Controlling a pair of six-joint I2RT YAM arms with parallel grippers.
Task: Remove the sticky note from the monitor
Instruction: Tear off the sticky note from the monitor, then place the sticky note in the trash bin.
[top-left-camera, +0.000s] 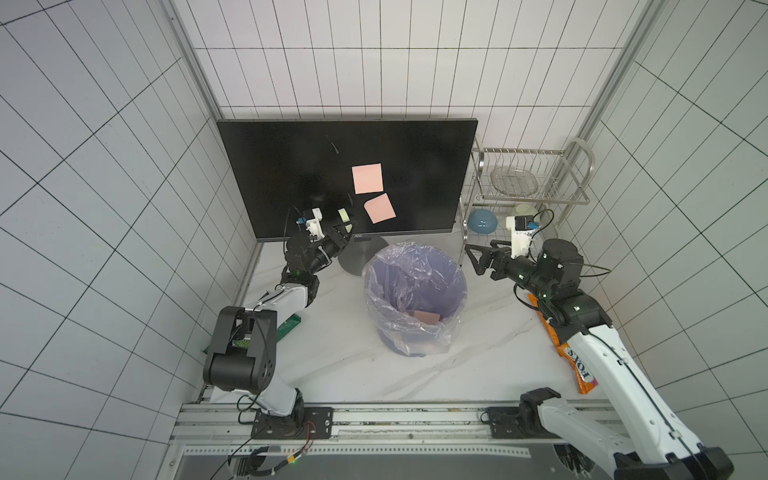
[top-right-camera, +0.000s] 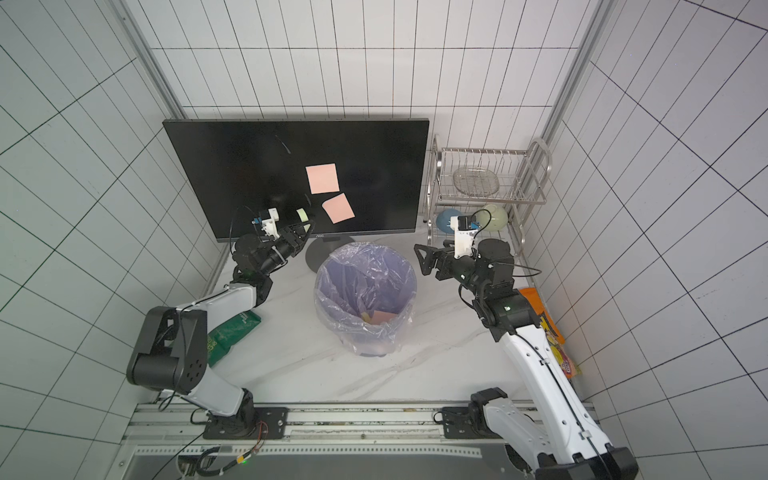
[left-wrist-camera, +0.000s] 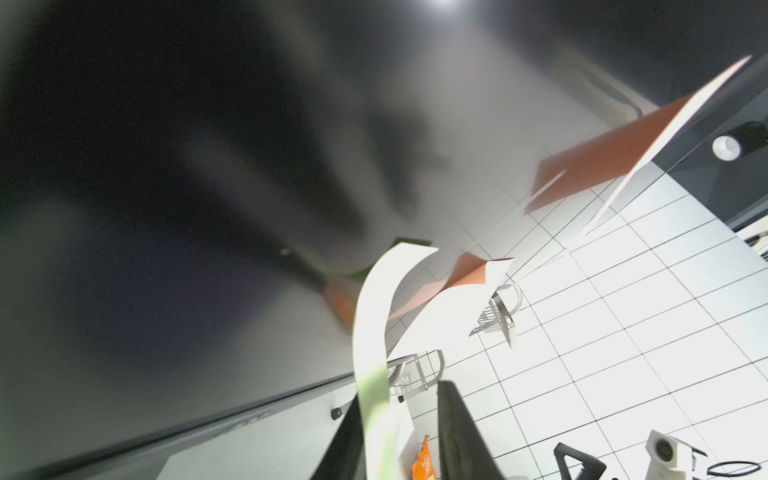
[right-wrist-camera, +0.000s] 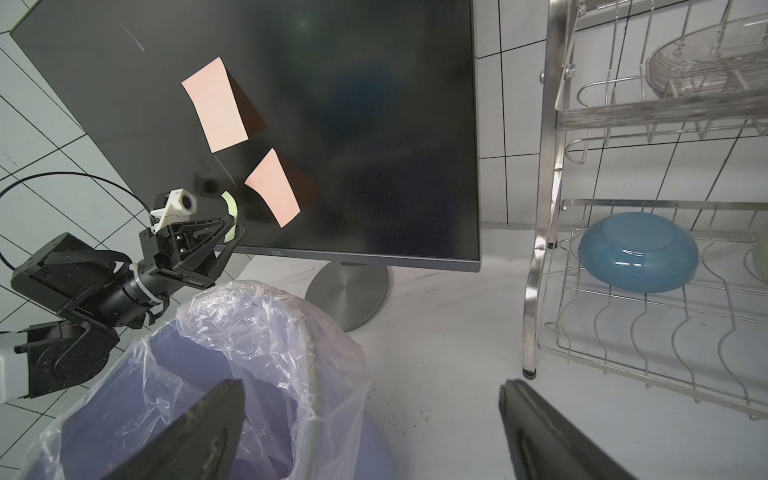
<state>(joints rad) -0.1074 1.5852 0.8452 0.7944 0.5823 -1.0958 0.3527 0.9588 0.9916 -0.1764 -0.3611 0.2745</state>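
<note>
The left gripper (right-wrist-camera: 232, 226) is pinching a curled green sticky note (right-wrist-camera: 231, 204) at the lower edge of the monitor (top-left-camera: 291, 166), where two pink notes (top-left-camera: 367, 178) are clinging to the screen. The right gripper (top-left-camera: 473, 259) is hanging wide open beside the lined bin (top-left-camera: 415, 291).

Both top views are evenly and brightly lit from above, with soft shadows cast beneath the monitor (top-left-camera: 316, 174) and the bin (top-left-camera: 415, 291); grid lines are bowed toward the frame edges by lens distortion. The left wrist view is heavily blurred across its left half, with a glare spot at the top edge and overexposed tiles at lower right.
</note>
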